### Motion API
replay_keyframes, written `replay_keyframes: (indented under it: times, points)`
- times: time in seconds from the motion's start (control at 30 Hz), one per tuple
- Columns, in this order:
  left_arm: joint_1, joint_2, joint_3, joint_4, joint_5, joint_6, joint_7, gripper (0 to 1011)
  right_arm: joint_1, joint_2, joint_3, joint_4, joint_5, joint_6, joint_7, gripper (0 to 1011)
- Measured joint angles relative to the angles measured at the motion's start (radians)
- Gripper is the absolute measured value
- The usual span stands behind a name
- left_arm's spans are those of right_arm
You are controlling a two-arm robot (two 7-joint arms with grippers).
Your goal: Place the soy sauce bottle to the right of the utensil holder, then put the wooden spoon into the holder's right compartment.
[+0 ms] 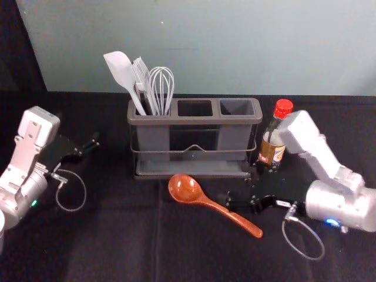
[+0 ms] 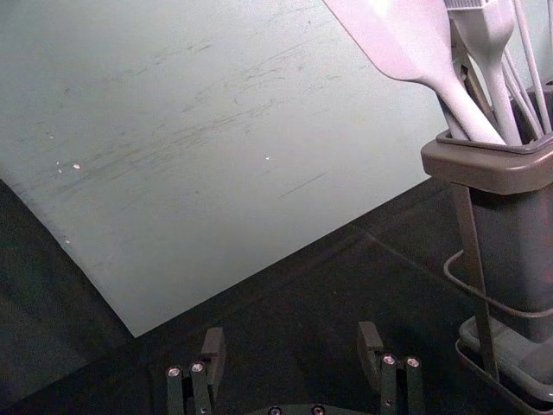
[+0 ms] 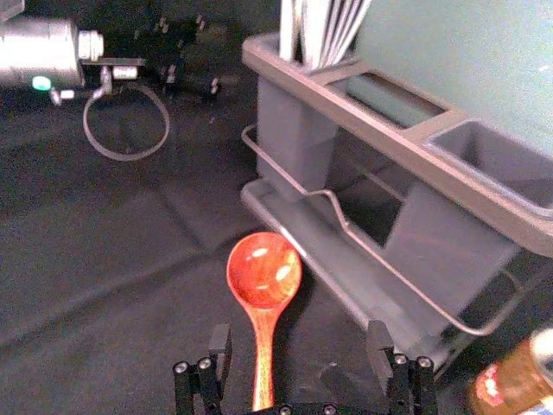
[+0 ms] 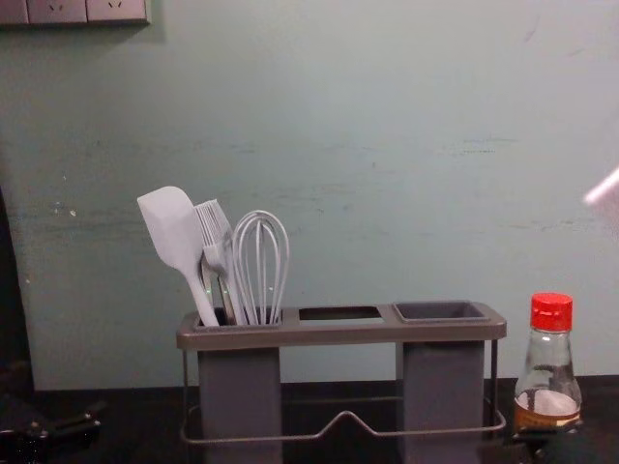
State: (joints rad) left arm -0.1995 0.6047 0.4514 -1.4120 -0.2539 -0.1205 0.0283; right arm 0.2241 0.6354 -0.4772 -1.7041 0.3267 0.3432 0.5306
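Note:
The soy sauce bottle [image 1: 274, 138], red-capped, stands upright just right of the grey utensil holder [image 1: 195, 120]. In front of the holder the wooden spoon [image 1: 214, 203] lies on the table, bowl toward the left and handle toward the front right. My right gripper [image 1: 239, 187] hovers over the handle side of the spoon, open and holding nothing. In the right wrist view the spoon [image 3: 263, 285] extends between the open fingers of the right gripper [image 3: 298, 350]. Left of the holder, my left gripper [image 1: 87, 148] is idle; in its wrist view the left gripper [image 2: 291, 350] is open and empty.
A white spatula [image 1: 122, 73], a brush and a whisk [image 1: 161, 85] stand in the holder's left compartment. Its middle opening [image 1: 194, 108] and right compartment [image 1: 237, 107] hold nothing visible. A wall [image 1: 205, 47] rises behind the black-covered table [image 1: 117, 247].

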Motion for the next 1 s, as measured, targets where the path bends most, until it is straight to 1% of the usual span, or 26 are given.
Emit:
replay_keyframes:
  times: [0.03, 0.07, 0.1, 0.13, 0.17, 0.23, 0.27, 0.3, 0.33, 0.37, 0.43, 0.47, 0.5, 0.53, 0.57, 0.6, 0.63, 0.77, 0.87, 0.97, 1.0]
  points:
    - [0.0, 0.0, 0.0, 0.0, 0.0, 0.0, 0.0, 1005, 0.012, -0.002, -0.01, 0.005, -0.007, 0.012, 0.006, 1002]
    - [0.0, 0.0, 0.0, 0.0, 0.0, 0.0, 0.0, 1005, 0.036, -0.005, -0.031, 0.013, -0.018, 0.032, 0.015, 1002]
    - [0.0, 0.0, 0.0, 0.0, 0.0, 0.0, 0.0, 1005, 0.048, -0.006, -0.041, 0.016, -0.024, 0.044, 0.022, 1002]
    - [0.0, 0.0, 0.0, 0.0, 0.0, 0.0, 0.0, 1005, 0.073, -0.008, -0.061, 0.022, -0.034, 0.072, 0.036, 1002]
    - [0.0, 0.0, 0.0, 0.0, 0.0, 0.0, 0.0, 1005, 0.073, -0.008, -0.061, 0.022, -0.034, 0.072, 0.036, 1002]
    - [0.0, 0.0, 0.0, 0.0, 0.0, 0.0, 0.0, 1005, 0.122, -0.008, -0.099, 0.026, -0.05, 0.133, 0.065, 1002]
    - [0.0, 0.0, 0.0, 0.0, 0.0, 0.0, 0.0, 1005, 0.135, -0.007, -0.108, 0.027, -0.052, 0.148, 0.073, 1002]
    - [0.0, 0.0, 0.0, 0.0, 0.0, 0.0, 0.0, 1005, 0.159, -0.006, -0.126, 0.028, -0.056, 0.182, 0.091, 1002]
    - [0.0, 0.0, 0.0, 0.0, 0.0, 0.0, 0.0, 1005, 0.159, -0.006, -0.126, 0.028, -0.056, 0.182, 0.091, 1002]
    - [0.0, 0.0, 0.0, 0.0, 0.0, 0.0, 0.0, 1005, 0.182, -0.005, -0.142, 0.029, -0.059, 0.217, 0.107, 1002]
    - [0.0, 0.0, 0.0, 0.0, 0.0, 0.0, 0.0, 1005, 0.215, -0.005, -0.164, 0.032, -0.061, 0.258, 0.128, 1002]
    - [0.0, 0.0, 0.0, 0.0, 0.0, 0.0, 0.0, 1005, 0.215, -0.005, -0.164, 0.032, -0.061, 0.258, 0.128, 1002]
    - [0.0, 0.0, 0.0, 0.0, 0.0, 0.0, 0.0, 1005, 0.238, -0.007, -0.18, 0.036, -0.065, 0.284, 0.138, 1002]
    - [0.0, 0.0, 0.0, 0.0, 0.0, 0.0, 0.0, 1005, 0.249, -0.009, -0.188, 0.039, -0.066, 0.297, 0.142, 1002]
    - [0.0, 0.0, 0.0, 0.0, 0.0, 0.0, 0.0, 1005, 0.271, -0.016, -0.202, 0.046, -0.068, 0.319, 0.15, 1002]
    - [0.0, 0.0, 0.0, 0.0, 0.0, 0.0, 0.0, 1005, 0.281, -0.02, -0.209, 0.05, -0.07, 0.329, 0.154, 1002]
    - [0.0, 0.0, 0.0, 0.0, 0.0, 0.0, 0.0, 1005, 0.301, -0.03, -0.225, 0.061, -0.074, 0.345, 0.159, 1002]
    - [0.0, 0.0, 0.0, 0.0, 0.0, 0.0, 0.0, 1005, 0.332, -0.051, -0.253, 0.08, -0.082, 0.364, 0.164, 1002]
    - [0.0, 0.0, 0.0, 0.0, 0.0, 0.0, 0.0, 1005, 0.36, -0.079, -0.285, 0.114, -0.094, 0.373, 0.167, 1002]
    - [0.0, 0.0, 0.0, 0.0, 0.0, 0.0, 0.0, 1005, 0.373, -0.099, -0.299, 0.139, -0.1, 0.373, 0.166, 1002]
    - [0.0, 0.0, 0.0, 0.0, 0.0, 0.0, 0.0, 1005, 0.378, -0.111, -0.305, 0.152, -0.104, 0.373, 0.163, 1002]
